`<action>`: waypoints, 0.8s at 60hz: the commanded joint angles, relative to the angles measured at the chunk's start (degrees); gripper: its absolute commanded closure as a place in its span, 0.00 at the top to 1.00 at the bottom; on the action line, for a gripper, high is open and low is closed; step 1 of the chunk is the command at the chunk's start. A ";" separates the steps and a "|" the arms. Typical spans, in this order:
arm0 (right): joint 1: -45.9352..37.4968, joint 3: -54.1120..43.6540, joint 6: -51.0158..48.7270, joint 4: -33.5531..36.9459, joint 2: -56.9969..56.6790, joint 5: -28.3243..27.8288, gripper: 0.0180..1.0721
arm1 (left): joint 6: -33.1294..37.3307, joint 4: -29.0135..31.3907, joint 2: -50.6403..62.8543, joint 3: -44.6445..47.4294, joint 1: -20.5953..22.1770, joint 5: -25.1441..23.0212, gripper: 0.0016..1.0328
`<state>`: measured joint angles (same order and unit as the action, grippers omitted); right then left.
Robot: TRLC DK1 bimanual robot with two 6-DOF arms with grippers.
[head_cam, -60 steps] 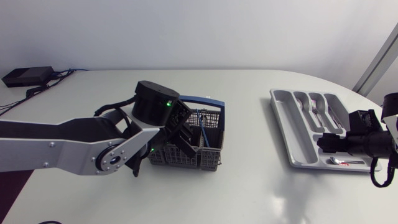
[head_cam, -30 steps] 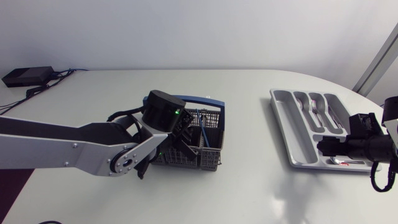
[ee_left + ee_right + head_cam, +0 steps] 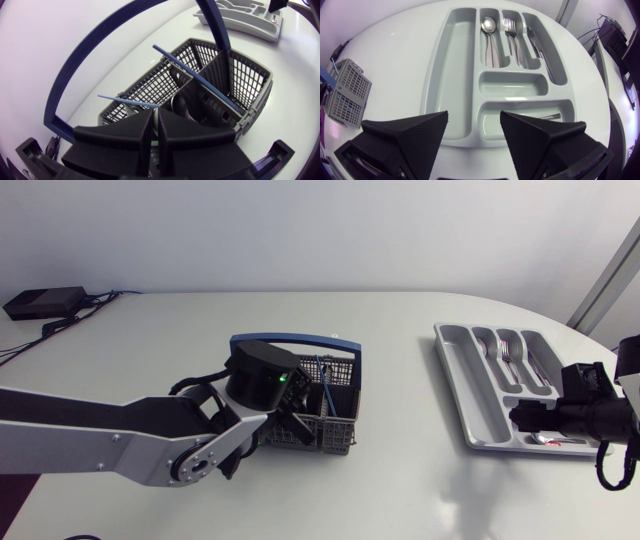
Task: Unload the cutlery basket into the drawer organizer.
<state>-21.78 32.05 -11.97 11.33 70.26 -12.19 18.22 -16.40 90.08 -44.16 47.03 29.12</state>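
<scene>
Left arm [image 3: 100, 446] lower over cutlery basket [image 3: 338, 432]

We count one cutlery basket [image 3: 338, 436] holding two blue sticks [image 3: 195, 75], one drawer organizer [image 3: 470, 395] at right with six compartments, and one black box [image 3: 42, 302] far left. Spoons [image 3: 488, 25], forks [image 3: 509, 24] and knives [image 3: 534, 37] lie stacked, so we cannot count them. Our left gripper [image 3: 155, 111] and our right gripper [image 3: 473, 117] make two.
</scene>
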 commanded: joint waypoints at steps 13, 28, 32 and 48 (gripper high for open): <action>0.69 -1.91 0.98 -0.17 -0.47 -0.12 0.72 | 7.09 -2.58 -8.52 3.47 2.55 2.08 0.03; 3.32 -3.31 -0.16 -0.08 -5.31 -0.56 0.72 | 11.05 -3.64 -18.10 4.26 4.83 2.08 0.03; 5.08 -4.19 -0.51 0.53 -9.09 -2.58 0.77 | 11.14 -3.37 -20.65 3.91 5.53 2.08 0.03; 11.76 -1.03 -1.22 10.73 -19.19 -14.45 0.82 | 4.02 6.12 -25.40 -2.42 5.36 -0.47 0.03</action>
<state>-11.27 29.34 -12.23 19.46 52.51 -23.84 25.39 -12.08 65.58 -43.62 52.53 29.54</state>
